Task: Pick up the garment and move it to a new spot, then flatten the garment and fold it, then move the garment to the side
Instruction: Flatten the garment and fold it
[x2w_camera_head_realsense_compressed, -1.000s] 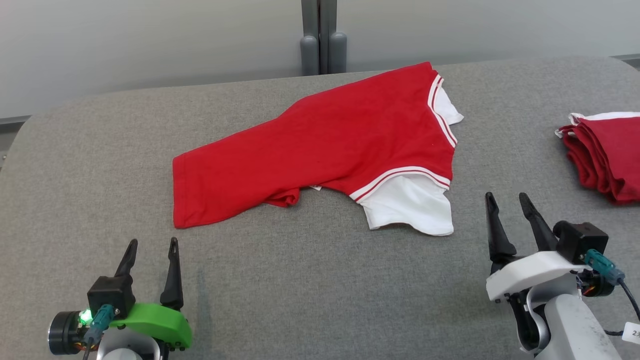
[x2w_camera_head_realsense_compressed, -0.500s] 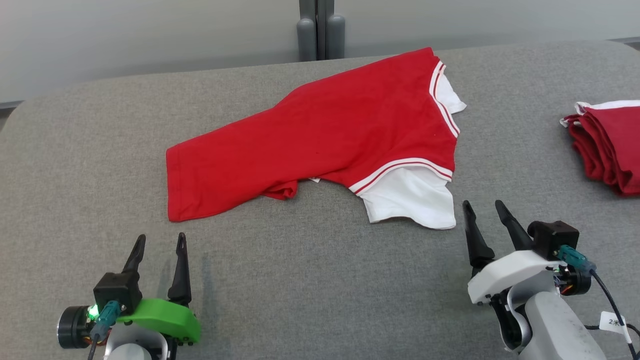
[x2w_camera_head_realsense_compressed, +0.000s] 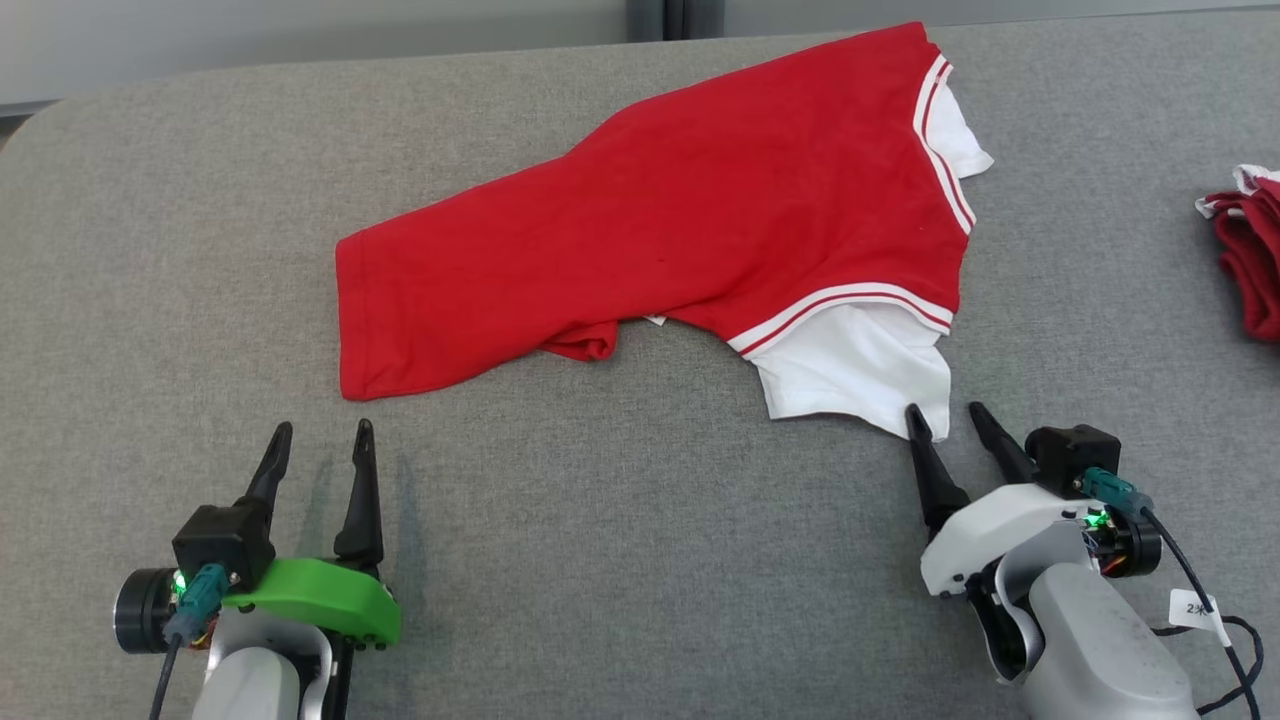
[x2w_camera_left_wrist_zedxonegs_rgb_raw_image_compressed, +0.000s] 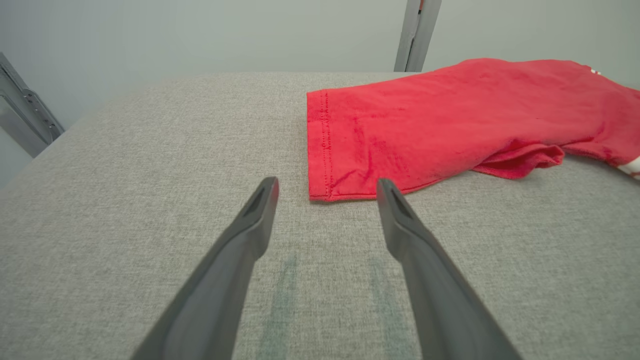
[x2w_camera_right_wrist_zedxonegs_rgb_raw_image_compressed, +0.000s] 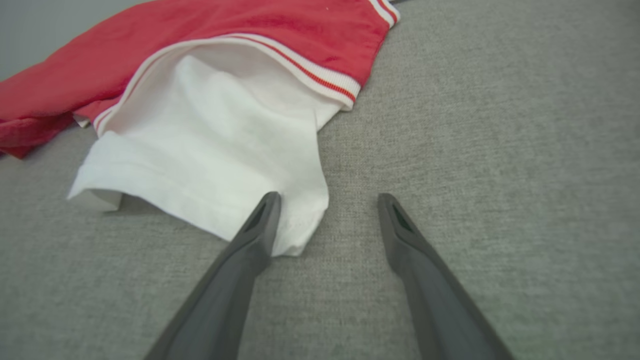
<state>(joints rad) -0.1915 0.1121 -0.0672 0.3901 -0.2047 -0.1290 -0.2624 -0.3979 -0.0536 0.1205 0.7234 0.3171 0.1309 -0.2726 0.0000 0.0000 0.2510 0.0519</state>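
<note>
A red garment (x2w_camera_head_realsense_compressed: 680, 230) with white sleeves and striped trim lies slantwise on the grey table (x2w_camera_head_realsense_compressed: 600, 560), partly folded over itself. Its red hem corner (x2w_camera_left_wrist_zedxonegs_rgb_raw_image_compressed: 320, 190) sits just beyond my left gripper (x2w_camera_head_realsense_compressed: 320, 430), which stands open a little short of it. My right gripper (x2w_camera_head_realsense_compressed: 945, 412) is open at the lower white sleeve (x2w_camera_head_realsense_compressed: 860, 375). In the right wrist view one of the fingers (x2w_camera_right_wrist_zedxonegs_rgb_raw_image_compressed: 260, 225) lies over the sleeve's corner (x2w_camera_right_wrist_zedxonegs_rgb_raw_image_compressed: 295, 240), while the other stands over bare cloth-free table. My left gripper (x2w_camera_left_wrist_zedxonegs_rgb_raw_image_compressed: 327, 186) and my right gripper (x2w_camera_right_wrist_zedxonegs_rgb_raw_image_compressed: 327, 199) hold nothing.
A stack of folded red garments (x2w_camera_head_realsense_compressed: 1250, 260) lies at the table's right edge. A grey post (x2w_camera_left_wrist_zedxonegs_rgb_raw_image_compressed: 415, 30) rises behind the table's far edge. Bare grey surface stretches between my two arms and along the front.
The head camera has tilted down, so the whole picture has shifted. My right gripper has come forward to the white sleeve's corner. The left gripper has edged closer to the red hem.
</note>
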